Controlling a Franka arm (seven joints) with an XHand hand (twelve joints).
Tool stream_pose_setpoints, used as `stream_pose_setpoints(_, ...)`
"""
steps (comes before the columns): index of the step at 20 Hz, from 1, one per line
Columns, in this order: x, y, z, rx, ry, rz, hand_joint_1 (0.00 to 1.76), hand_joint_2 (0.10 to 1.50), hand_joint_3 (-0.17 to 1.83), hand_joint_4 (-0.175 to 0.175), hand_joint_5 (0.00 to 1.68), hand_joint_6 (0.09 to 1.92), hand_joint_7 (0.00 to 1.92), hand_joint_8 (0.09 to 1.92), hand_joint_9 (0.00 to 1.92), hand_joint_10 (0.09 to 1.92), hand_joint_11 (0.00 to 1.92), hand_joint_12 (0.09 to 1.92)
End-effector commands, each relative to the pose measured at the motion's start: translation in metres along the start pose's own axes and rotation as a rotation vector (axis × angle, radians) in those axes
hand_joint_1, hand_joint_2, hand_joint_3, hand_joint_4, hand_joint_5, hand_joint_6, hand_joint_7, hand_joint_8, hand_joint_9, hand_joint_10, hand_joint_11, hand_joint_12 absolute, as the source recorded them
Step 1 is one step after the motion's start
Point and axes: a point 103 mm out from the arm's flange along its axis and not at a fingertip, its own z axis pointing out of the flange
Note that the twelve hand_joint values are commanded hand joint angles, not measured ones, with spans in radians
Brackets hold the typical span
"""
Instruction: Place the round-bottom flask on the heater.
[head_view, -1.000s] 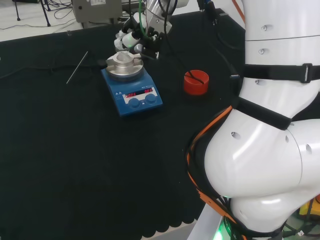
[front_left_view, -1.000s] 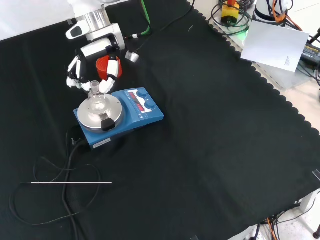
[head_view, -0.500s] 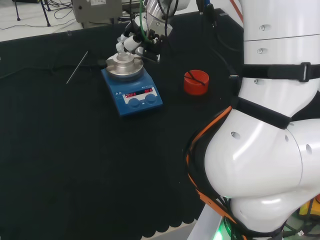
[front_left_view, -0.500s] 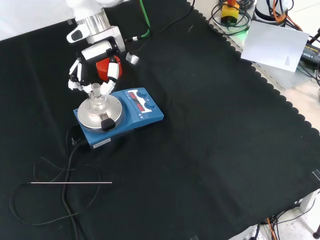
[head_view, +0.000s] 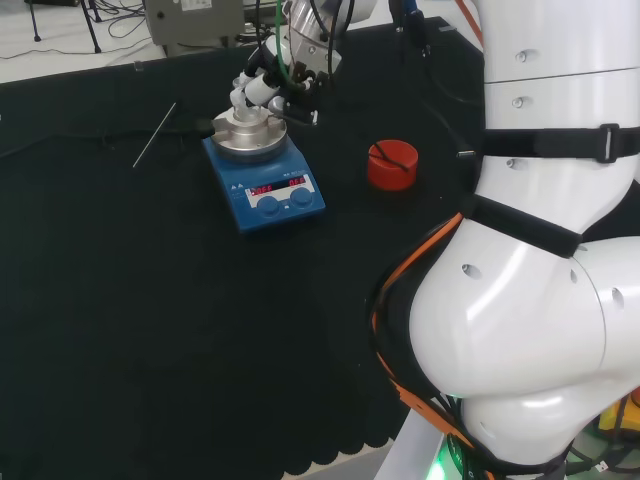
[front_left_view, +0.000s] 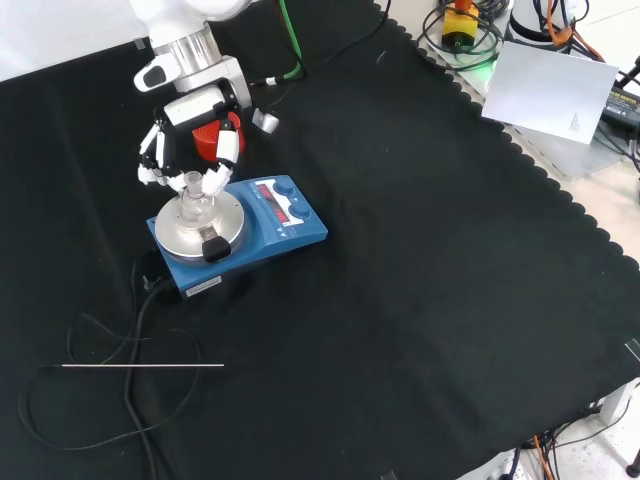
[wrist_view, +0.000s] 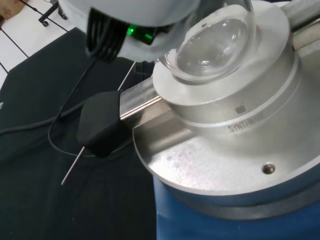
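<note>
Looking down from the front view, we see the round-bottom flask (front_left_view: 194, 203) sitting in the metal cup on top of the heater (front_left_view: 240, 232), its neck pointing up. The hand (front_left_view: 190, 150) hangs just above and behind it, fingers spread and curved downward on either side of the neck; we see the fingertips touching the glass, so the hand pinches the neck. The heater is a blue box with two knobs and a lit red display on its sloped face, topped by a round silver plate. A black handle (front_left_view: 213, 247) sticks out from the metal block at the plate's near edge.

In the head view the hand (head_view: 262, 82) hovers over the far side of the heater (head_view: 263, 178), and a red ribbed ring (head_view: 391, 165) stands on the black tabletop (head_view: 150, 320) well to the heater's right. In the front view that ring (front_left_view: 212, 136) shows partly behind the hand.

The wrist view shows us the flask's (wrist_view: 212, 45) clear bulb seated in the silver block, with the black handle (wrist_view: 101, 123) off to one side. A thin metal rod (front_left_view: 142, 366) lies on the cloth well apart from the heater, near a looping black cable (front_left_view: 135, 320).
</note>
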Motion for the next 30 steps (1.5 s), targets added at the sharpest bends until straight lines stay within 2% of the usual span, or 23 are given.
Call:
stream_pose_setpoints(1,-0.005,0.0,0.003,-0.002,-0.009,0.017,1.12,0.61,0.78,0.175,1.23,0.81,0.52,0.6,0.79,0.52,0.54,1.21)
stream_pose_setpoints(7,-0.008,0.001,0.006,0.015,0.003,0.027,1.12,0.63,0.75,0.175,1.22,0.81,0.51,0.6,0.79,0.52,0.54,1.21)
stream_pose_setpoints(9,-0.008,0.001,0.006,0.027,0.028,0.016,1.1,0.71,0.63,0.175,1.19,0.81,0.5,0.61,0.77,0.53,0.52,1.22)
stream_pose_setpoints(11,-0.008,0.001,0.005,0.028,0.037,0.012,1.08,0.83,0.42,0.175,1.14,0.82,0.47,0.62,0.74,0.56,0.5,1.24)
stream_pose_setpoints(13,-0.007,0.001,0.004,0.031,0.04,0.01,1.01,0.77,0.45,0.059,0.93,0.81,0.45,0.62,0.71,0.59,0.47,1.25)
stream_pose_setpoints(14,-0.007,0.0,0.005,0.03,0.032,0.01,0.99,0.72,0.51,0.022,0.85,0.81,0.44,0.63,0.7,0.6,0.46,1.26)
stream_pose_setpoints(16,-0.006,-0.001,0.004,0.027,0.021,0.008,0.94,0.66,0.59,-0.01,0.72,0.8,0.42,0.63,0.67,0.61,0.43,1.28)
stream_pose_setpoints(22,-0.003,-0.004,-0.001,0.033,0.046,-0.012,0.9,0.62,0.62,-0.025,0.6,0.76,0.4,0.63,0.64,0.62,0.4,1.29)
stream_pose_setpoints(25,-0.003,-0.009,-0.005,0.025,0.029,-0.026,0.87,0.61,0.61,-0.031,0.52,0.72,0.39,0.64,0.63,0.63,0.39,1.29)
stream_pose_setpoints(30,-0.002,-0.022,-0.016,0.018,-0.018,-0.033,0.83,0.61,0.57,-0.035,0.4,0.55,0.37,0.66,0.61,0.66,0.37,1.3)
